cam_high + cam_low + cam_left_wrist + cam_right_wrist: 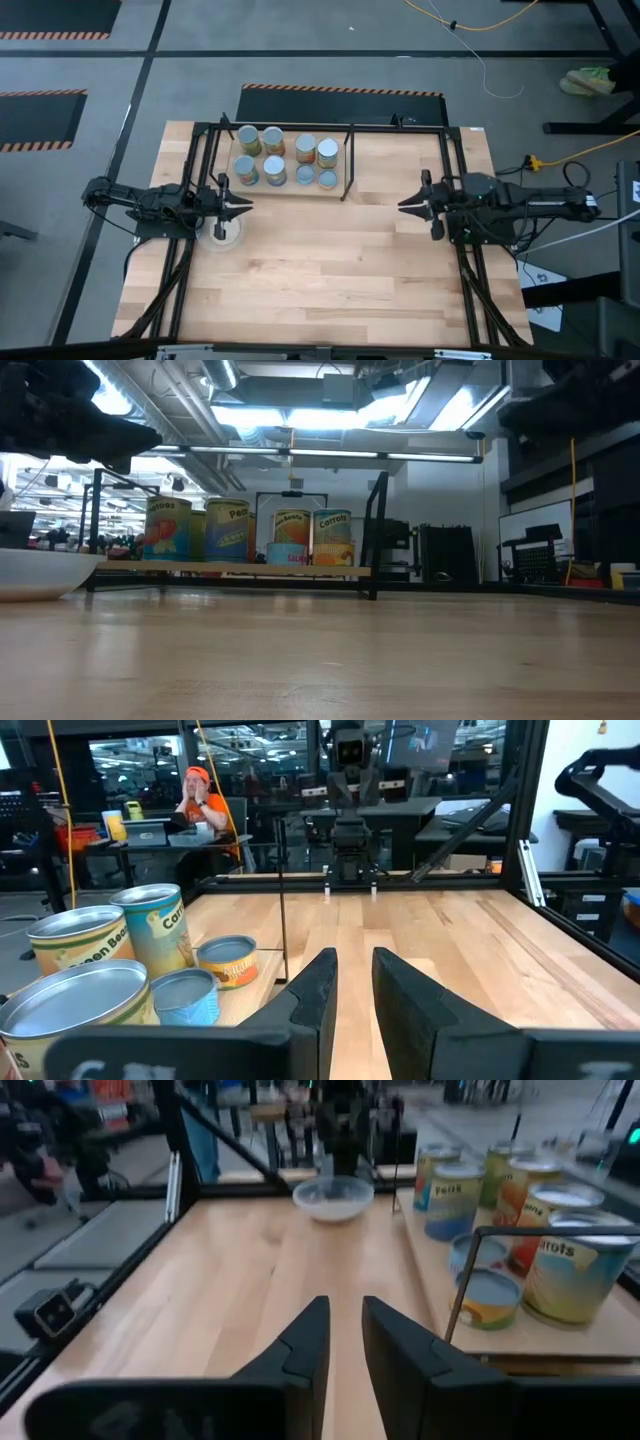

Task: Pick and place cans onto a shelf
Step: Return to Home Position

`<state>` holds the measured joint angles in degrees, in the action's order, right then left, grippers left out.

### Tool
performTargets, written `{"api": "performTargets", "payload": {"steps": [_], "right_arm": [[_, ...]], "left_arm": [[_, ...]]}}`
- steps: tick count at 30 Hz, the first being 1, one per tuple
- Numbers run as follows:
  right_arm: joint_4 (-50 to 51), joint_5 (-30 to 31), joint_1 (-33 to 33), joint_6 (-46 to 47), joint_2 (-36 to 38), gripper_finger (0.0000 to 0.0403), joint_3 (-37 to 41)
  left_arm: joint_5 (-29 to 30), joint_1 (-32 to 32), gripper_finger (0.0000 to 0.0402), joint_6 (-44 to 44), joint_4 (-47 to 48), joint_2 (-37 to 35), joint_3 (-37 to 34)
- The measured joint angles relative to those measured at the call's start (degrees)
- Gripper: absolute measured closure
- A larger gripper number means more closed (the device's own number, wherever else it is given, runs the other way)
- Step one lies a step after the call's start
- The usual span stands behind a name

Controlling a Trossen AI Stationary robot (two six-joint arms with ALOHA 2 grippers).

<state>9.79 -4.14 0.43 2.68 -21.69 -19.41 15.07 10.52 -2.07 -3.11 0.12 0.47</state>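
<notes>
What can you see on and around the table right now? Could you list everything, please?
Small cylindrical tin cans: eight, silver tops with green, orange or blue labels, all standing on the shelf in two rows.
Light wooden shelf board in a thin black metal frame: one, at the table's far edge.
Pale round shallow dish: one, white, on the tabletop in front of the shelf's left end, partly under the left gripper.
Light wooden tabletop: one.
Black floor mat with orange-striped edge: one behind the table, more at the left.
Person in an orange cap: one, seated beyond the table.
Left gripper: black, narrowly open, holding nothing, above the dish's edge.
Right gripper: black, narrowly open, holding nothing, above the table's right side.
</notes>
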Motion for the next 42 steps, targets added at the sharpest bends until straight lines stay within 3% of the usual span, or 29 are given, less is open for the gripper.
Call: {"api": "performTargets", "payload": {"steps": [8,22,34,42], "right_arm": [[-9.1,0.0,-1.2,0.2,8.6,0.0335,10.1],[-8.3,0.0,-2.1,1.8,21.3,0.0335,15.0],[-7.3,2.3,-2.1,1.2,21.6,0.0335,15.3],[-5.6,2.4,-2.1,-0.3,21.6,0.0335,15.3]], "left_arm": [[0.0,0.0,0.034,0.0,0.0,0.0,0.0],[0.2,0.0,0.034,0.1,0.1,0.0,0.0],[0.3,0.0,0.034,-0.1,0.1,0.0,0.0],[0.3,0.0,0.034,-4.6,0.1,0.0,0.0]]}}
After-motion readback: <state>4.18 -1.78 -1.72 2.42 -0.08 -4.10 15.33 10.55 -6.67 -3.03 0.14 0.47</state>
